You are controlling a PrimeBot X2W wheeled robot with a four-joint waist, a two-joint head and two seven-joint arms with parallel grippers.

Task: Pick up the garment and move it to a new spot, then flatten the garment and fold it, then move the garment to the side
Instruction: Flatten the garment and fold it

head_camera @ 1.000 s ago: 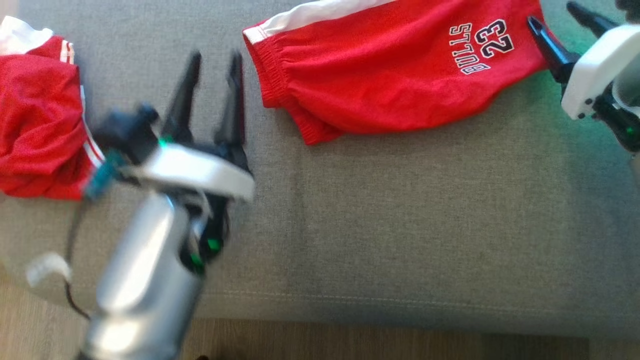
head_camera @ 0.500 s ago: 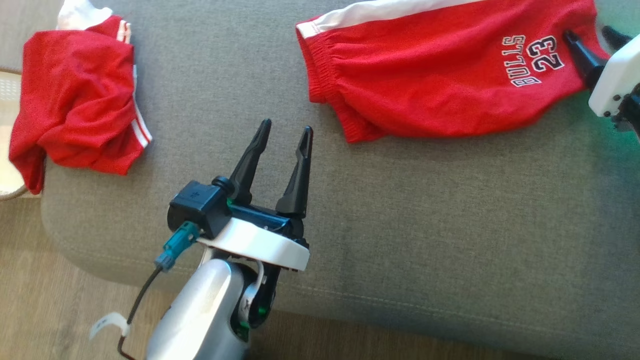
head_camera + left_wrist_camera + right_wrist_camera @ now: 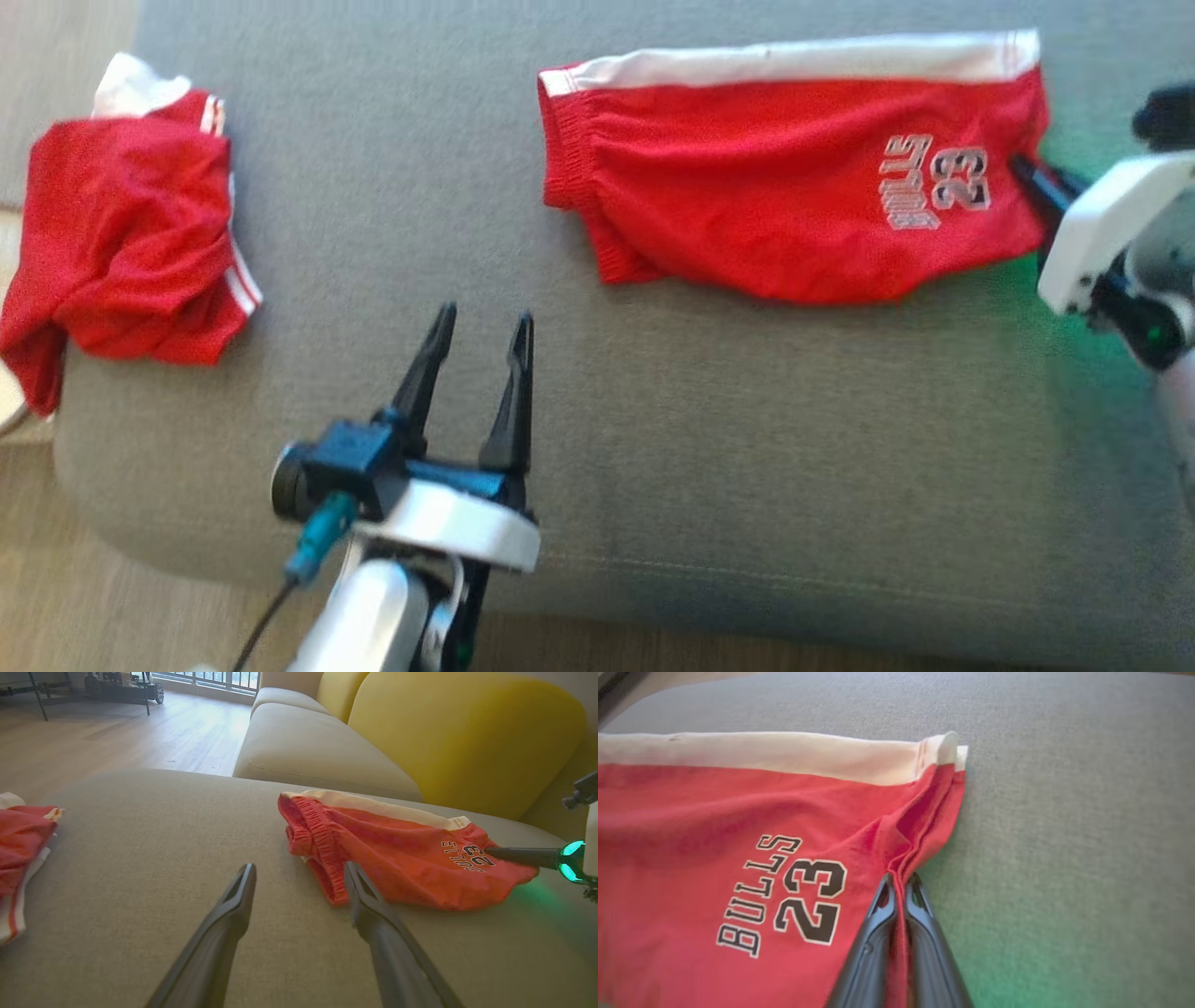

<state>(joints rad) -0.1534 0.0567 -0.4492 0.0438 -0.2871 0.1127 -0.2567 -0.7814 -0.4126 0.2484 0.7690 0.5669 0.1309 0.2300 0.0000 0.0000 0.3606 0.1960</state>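
Inside right tool (image 3: 901,880), garment (image 3: 714,812) edge.

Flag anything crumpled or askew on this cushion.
The second red garment lies crumpled, drooping over the left edge of the cushion. The red shorts bunch at the hem where the right pincer is shut on them.

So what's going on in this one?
The robot is working on red shorts that lie roughly flat on a grey cushion. Its right hand is shut on a bunched fold at the shorts' leg edge, beside the Bulls 23 print. The left hand is open and holds nothing, hovering over bare cushion short of the waistband end. A second garment, also red, lies crumpled at the cushion's left end.
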